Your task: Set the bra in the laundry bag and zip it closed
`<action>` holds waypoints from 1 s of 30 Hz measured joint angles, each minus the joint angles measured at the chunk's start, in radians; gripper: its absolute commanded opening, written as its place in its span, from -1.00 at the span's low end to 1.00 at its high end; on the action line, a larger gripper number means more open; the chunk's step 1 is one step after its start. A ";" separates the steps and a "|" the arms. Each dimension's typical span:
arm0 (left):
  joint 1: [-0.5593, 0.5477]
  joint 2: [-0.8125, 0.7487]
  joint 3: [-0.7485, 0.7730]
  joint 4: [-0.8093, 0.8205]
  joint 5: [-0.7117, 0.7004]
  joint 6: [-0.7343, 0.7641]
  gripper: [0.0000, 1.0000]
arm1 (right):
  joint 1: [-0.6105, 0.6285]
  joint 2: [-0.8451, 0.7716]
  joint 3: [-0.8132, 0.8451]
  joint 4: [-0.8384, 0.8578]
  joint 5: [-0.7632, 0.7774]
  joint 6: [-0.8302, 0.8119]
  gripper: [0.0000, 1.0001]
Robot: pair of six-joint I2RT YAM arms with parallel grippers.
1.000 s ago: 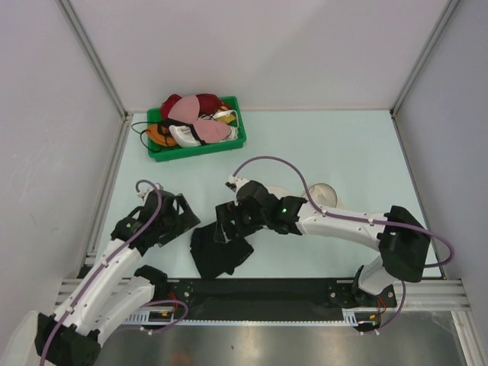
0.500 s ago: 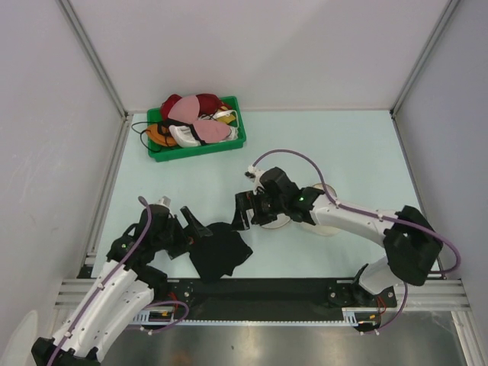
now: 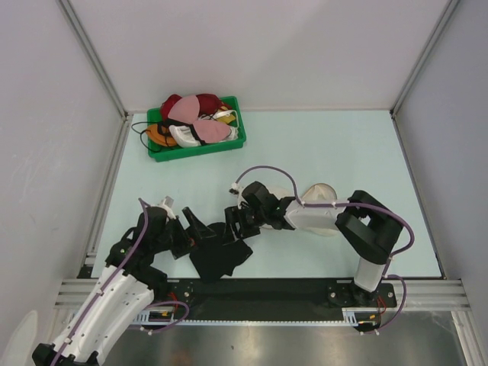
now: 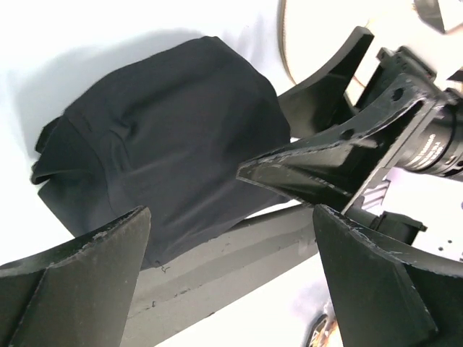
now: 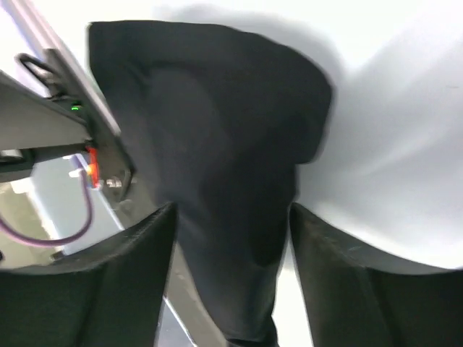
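The black bra (image 3: 219, 256) lies bunched at the table's near edge, between the two arms. My left gripper (image 3: 201, 231) is open at its left edge, and in the left wrist view (image 4: 230, 238) the bra (image 4: 163, 141) lies just beyond the fingertips. My right gripper (image 3: 233, 227) is open over its top right part. In the right wrist view (image 5: 231, 217) the bra (image 5: 217, 137) fills the gap between the spread fingers. The cream-white laundry bag (image 3: 323, 194) lies behind my right arm, mostly hidden by it.
A green plastic bin (image 3: 197, 148) with red, pink, white and orange bras stands at the back left. A black rail (image 3: 267, 290) runs along the near table edge just below the bra. My right gripper's fingers (image 4: 340, 148) show close by in the left wrist view.
My right gripper pulled back to the right, then came back left and down onto the bra's top right. My left gripper moved right, up to the bra's left edge. The bra has barely shifted.
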 measured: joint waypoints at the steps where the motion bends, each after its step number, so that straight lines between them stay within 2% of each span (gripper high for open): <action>1: 0.000 0.005 0.004 0.000 0.005 0.003 0.99 | 0.004 0.000 -0.006 0.016 -0.005 0.012 -0.03; 2: 0.000 0.011 0.010 0.001 0.012 0.008 0.99 | 0.006 0.000 -0.012 0.034 -0.009 0.022 -0.18; 3: 0.000 0.020 0.019 0.002 0.017 0.019 0.99 | 0.006 0.000 -0.026 0.066 -0.019 0.047 -0.52; 6: 0.000 0.037 0.037 0.022 0.054 0.050 0.99 | -0.008 0.000 -0.079 0.147 -0.046 0.103 -0.98; 10: 0.000 0.042 0.040 0.108 0.150 0.088 0.99 | -0.050 -0.026 -0.166 0.207 -0.073 0.183 -1.00; 15: -0.032 0.082 0.050 0.204 0.224 0.108 0.99 | -0.122 -0.206 -0.204 0.125 -0.052 0.185 -1.00; 22: -0.161 0.194 0.093 0.295 0.222 0.116 0.99 | -0.219 -0.490 -0.203 0.017 -0.030 0.151 -1.00; 30: -0.190 0.198 0.098 0.345 0.196 0.114 0.99 | -0.235 -0.558 -0.203 -0.109 -0.029 0.132 -1.00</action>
